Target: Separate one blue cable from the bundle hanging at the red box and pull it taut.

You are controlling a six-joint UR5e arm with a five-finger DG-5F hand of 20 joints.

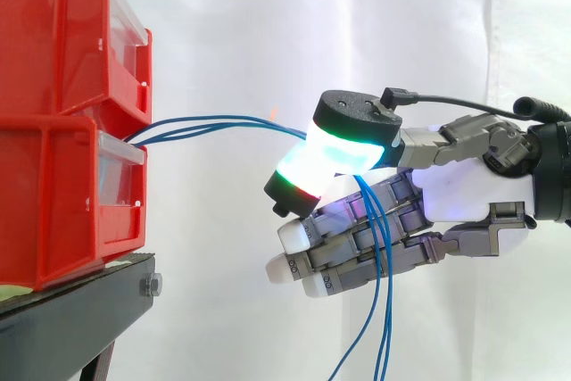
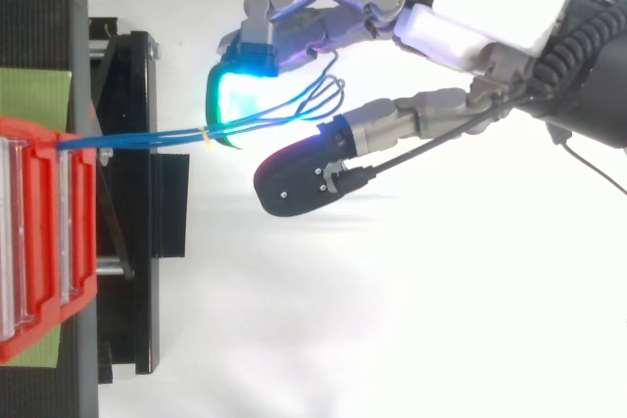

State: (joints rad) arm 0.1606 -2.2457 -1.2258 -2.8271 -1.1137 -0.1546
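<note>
Three thin blue cables (image 1: 214, 122) leave the gap between the two stacked red boxes (image 1: 62, 122) and run right, nearly level, to my hand (image 1: 464, 185). In the top view the blue cables (image 2: 147, 136) pass through the space between the cyan-glowing fingertip (image 2: 240, 90) and the black-backed thumb (image 2: 304, 178), brushing the cyan pad, and loop just behind it. Past the thumb they drop slack across the lower fingers (image 1: 357, 247) and hang below. The hand (image 2: 470, 7) is open, thumb above, the cyan-glowing finger bent toward it, and a gap shows between thumb and fingertip.
The red boxes sit on a black stand (image 1: 80, 310) at the left, with a green sheet (image 2: 34, 95) under them. A white curtain (image 1: 268, 24) is behind. A small yellow tie (image 2: 206, 132) sits on the cables near the stand's edge.
</note>
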